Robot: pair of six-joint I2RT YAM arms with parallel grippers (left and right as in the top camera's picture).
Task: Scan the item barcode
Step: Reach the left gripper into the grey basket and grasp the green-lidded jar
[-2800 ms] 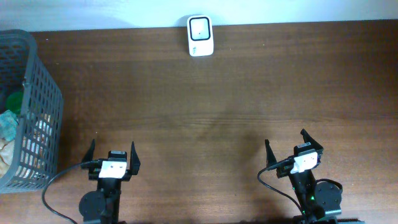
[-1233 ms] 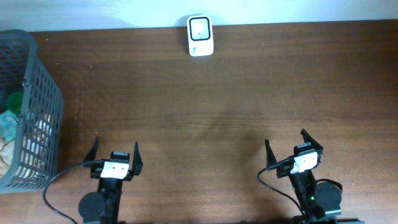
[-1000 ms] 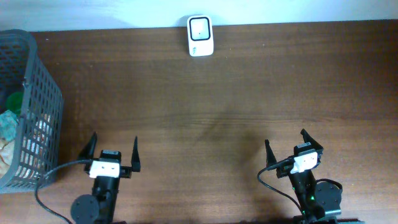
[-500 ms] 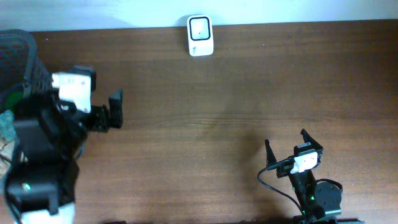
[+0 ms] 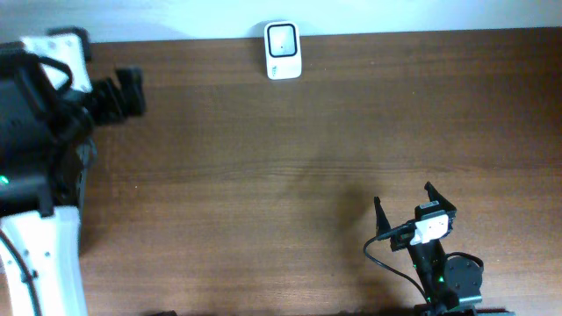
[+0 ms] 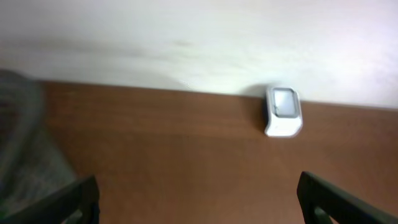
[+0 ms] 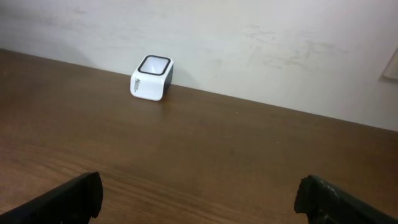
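Item to scan not in view; likely inside grey basket (image 6: 15, 130), blurred at left of left wrist view. Weight, stiffness, grip spot: cannot judge yet. Left arm raised high over left side. Left gripper (image 6: 198, 186) wide open, empty, facing scanner (image 5: 283, 51) at back. Right gripper (image 5: 404, 197) open, empty, low at near right.

Overhead straight down, both wrist views facing scanner (image 6: 284, 112)

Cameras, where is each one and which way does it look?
Overhead: above the table, looking straight down; shows left arm and right arm.
Left wrist: on the raised left arm, facing the wall; left fingers open at bottom.
Right wrist: low over the table, facing the wall; right fingers open at bottom.
All three share the scanner.
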